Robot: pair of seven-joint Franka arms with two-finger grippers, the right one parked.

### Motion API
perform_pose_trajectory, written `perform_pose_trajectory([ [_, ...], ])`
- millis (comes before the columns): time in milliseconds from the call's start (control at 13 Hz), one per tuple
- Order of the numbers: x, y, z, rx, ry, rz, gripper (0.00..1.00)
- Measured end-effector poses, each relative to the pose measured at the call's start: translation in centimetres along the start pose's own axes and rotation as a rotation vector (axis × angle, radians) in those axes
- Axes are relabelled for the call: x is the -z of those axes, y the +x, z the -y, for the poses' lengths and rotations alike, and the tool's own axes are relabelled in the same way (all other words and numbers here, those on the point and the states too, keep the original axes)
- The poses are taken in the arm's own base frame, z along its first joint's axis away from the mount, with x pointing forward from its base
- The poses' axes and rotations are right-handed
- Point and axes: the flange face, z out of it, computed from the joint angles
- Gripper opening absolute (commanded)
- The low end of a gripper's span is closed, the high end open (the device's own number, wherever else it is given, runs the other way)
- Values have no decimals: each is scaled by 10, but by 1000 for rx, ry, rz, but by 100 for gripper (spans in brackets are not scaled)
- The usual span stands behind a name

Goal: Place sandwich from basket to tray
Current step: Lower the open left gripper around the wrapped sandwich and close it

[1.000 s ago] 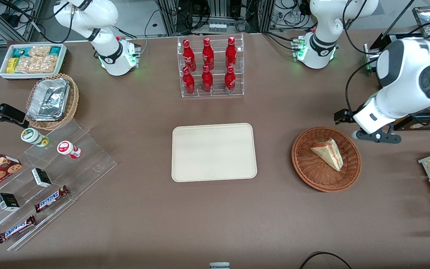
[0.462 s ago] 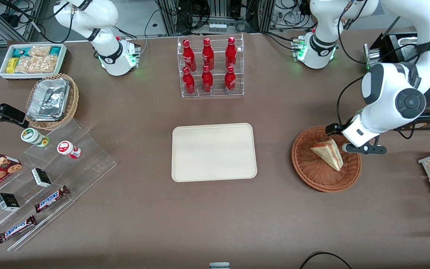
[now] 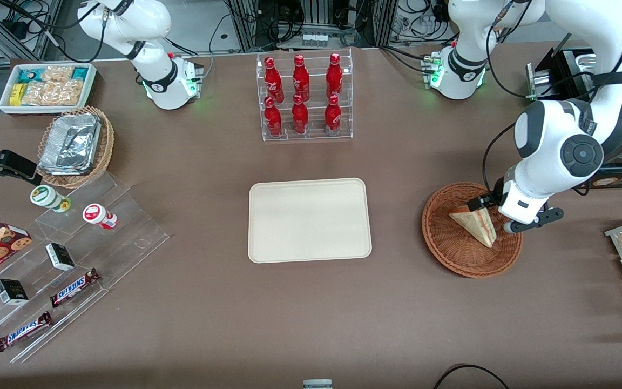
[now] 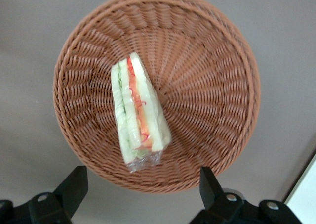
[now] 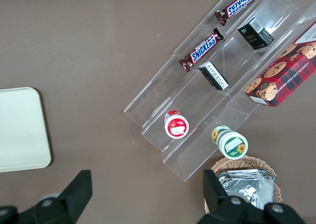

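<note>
One sandwich (image 3: 475, 224) lies in the reddish-brown wicker basket (image 3: 454, 254), a single triangular wedge wrapped in clear film. In the front view its long axis runs diagonally, the narrow tip pointing toward the front camera and slightly toward the working arm's end of the table, the broad end lying under the gripper. The filling edge, red-pink with yellow and green layers, shows along one long side in the left wrist view, where the sandwich (image 4: 138, 110) sits off the basket's centre, near the basket (image 4: 212, 85) wall closest to the gripper. The gripper (image 3: 497, 216) hangs directly over the sandwich's broad end, above the basket rim that is farther from the front camera; its fingers (image 4: 73, 188) are spread wide, one to each side of the sandwich, touching nothing. Compared with half a second ago, the gripper has come lower and closer over the sandwich, and the wrist has turned; the sandwich and basket have not shifted. One cream tray (image 3: 309, 220) lies flat, well apart from the gripper toward the parked arm's end, with nothing on it. Six red bottles (image 3: 300, 94) stand in one clear rack (image 3: 306, 134), farther from the front camera than the tray.
</note>
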Motion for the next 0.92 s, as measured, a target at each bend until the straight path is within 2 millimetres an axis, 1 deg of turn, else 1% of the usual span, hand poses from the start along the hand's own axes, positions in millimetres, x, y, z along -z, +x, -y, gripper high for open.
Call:
perform_pose_trajectory([
  [77,-1,0,-2,74,-9,-14,100],
  [154,-4,-1,-2,110,-12,-18,100],
  [385,-16,-5,1,131,-11,-17,100],
  [692,-26,-5,7,151,1,-1,100],
  [923,-45,-4,9,166,2,-1,100],
])
